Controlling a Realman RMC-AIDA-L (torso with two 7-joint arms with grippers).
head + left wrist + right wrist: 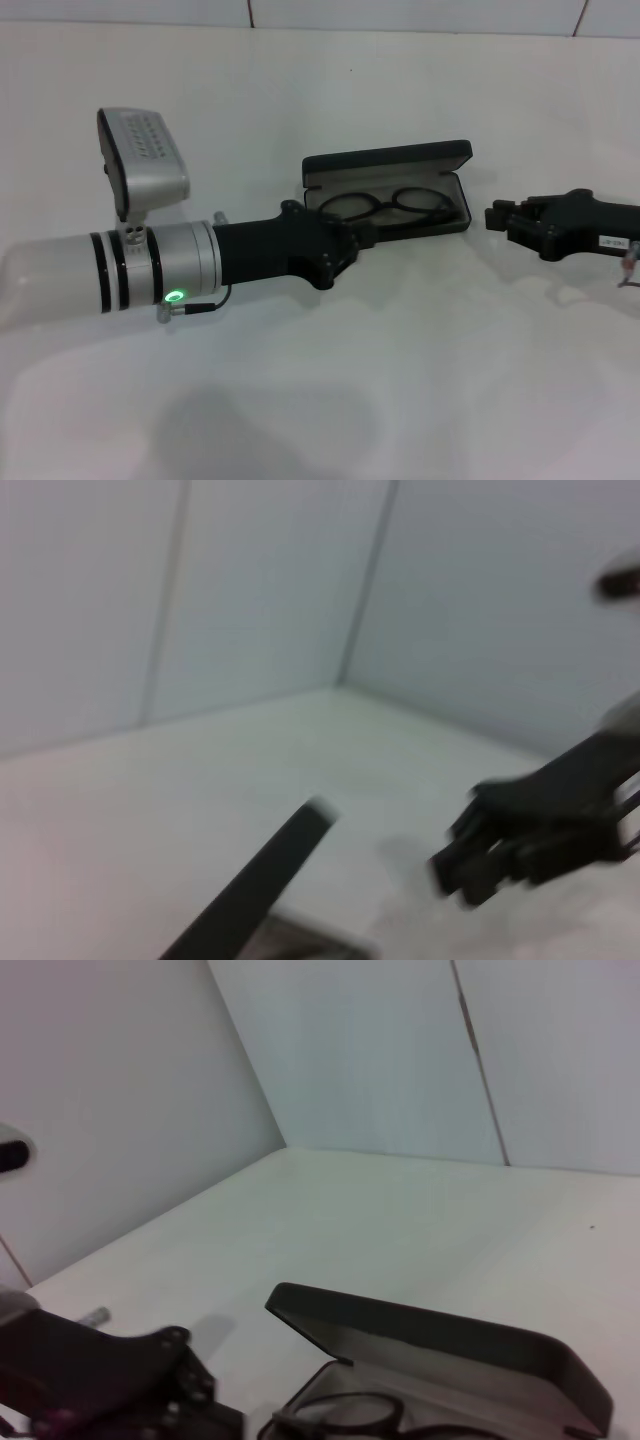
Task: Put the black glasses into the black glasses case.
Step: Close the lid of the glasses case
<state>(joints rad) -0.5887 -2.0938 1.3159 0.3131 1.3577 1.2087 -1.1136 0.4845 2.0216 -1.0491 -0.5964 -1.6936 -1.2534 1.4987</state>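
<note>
The black glasses case (400,160) lies open at mid-table, its lid raised toward the back. The black glasses (395,205) rest inside it on the grey lining, both lenses showing. My left gripper (362,236) reaches in from the left and sits at the case's front left corner, over the edge by the left lens. Whether it touches the glasses is hidden. My right gripper (502,217) hovers just right of the case, apart from it. The right wrist view shows the case (450,1335), the glasses (345,1415) and the left gripper (140,1375).
The white tabletop (400,380) stretches on all sides, with white walls behind. In the left wrist view the case lid edge (265,875) and the right gripper (520,845) appear blurred.
</note>
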